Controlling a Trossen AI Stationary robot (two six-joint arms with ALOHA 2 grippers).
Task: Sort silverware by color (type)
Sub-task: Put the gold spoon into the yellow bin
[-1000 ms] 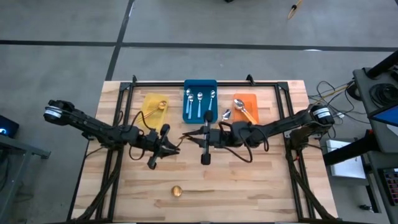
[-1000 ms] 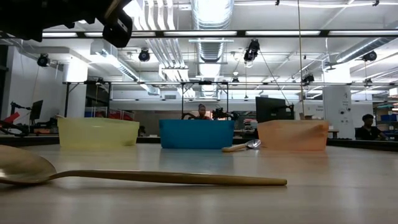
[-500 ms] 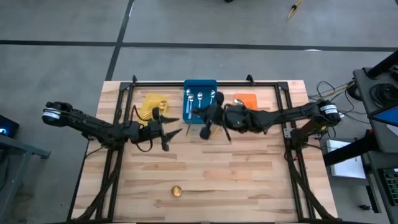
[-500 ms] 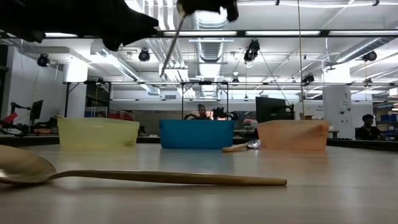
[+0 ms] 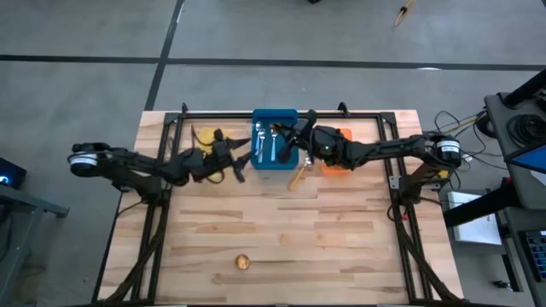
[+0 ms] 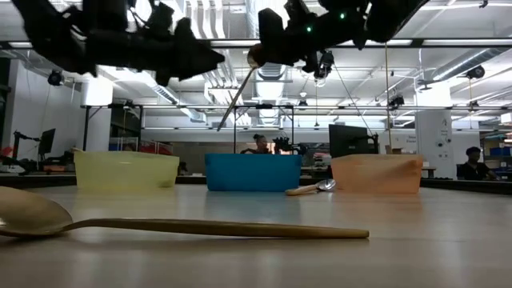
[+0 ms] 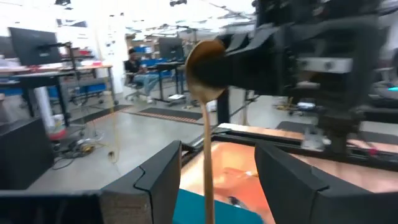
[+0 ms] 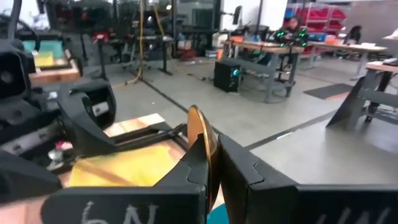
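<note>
My right gripper (image 8: pixel 208 152) is shut on a gold spoon (image 6: pixel 238 90) high above the blue bin (image 5: pixel 274 118). My left gripper (image 7: pixel 217 171) is open and faces that spoon over the yellow bin (image 6: pixel 126 170). The spoon's handle (image 7: pixel 207 162) shows between its fingers without touching them. A second gold spoon (image 5: pixel 243 262) lies flat near the table's near edge. Silver spoons (image 5: pixel 266 147) lie in the blue bin. An orange-handled spoon (image 6: pixel 312 188) lies on the table, its bowl against the orange bin (image 6: pixel 376 174). My right gripper pinches the gold spoon's bowl (image 8: pixel 199 127) edge-on between its two fingers. The fingers come level from the table's right. The spoon hangs bowl up, its handle (image 6: pixel 232 100) slanting down toward my left gripper, clear of the bins and the table.
The three bins stand in a row along the far edge, inside a black frame (image 5: pixel 388 145) that runs along the table's sides. The wide middle and near part of the wooden table (image 5: pixel 341 247) holds only the lying gold spoon.
My left gripper has opened and let go of the gold spoon, which stays in my right gripper. Both grippers have gone from the table's middle toward the far edge. The right one has carried the spoon over the blue bin; the left has drawn back toward the yellow bin.
</note>
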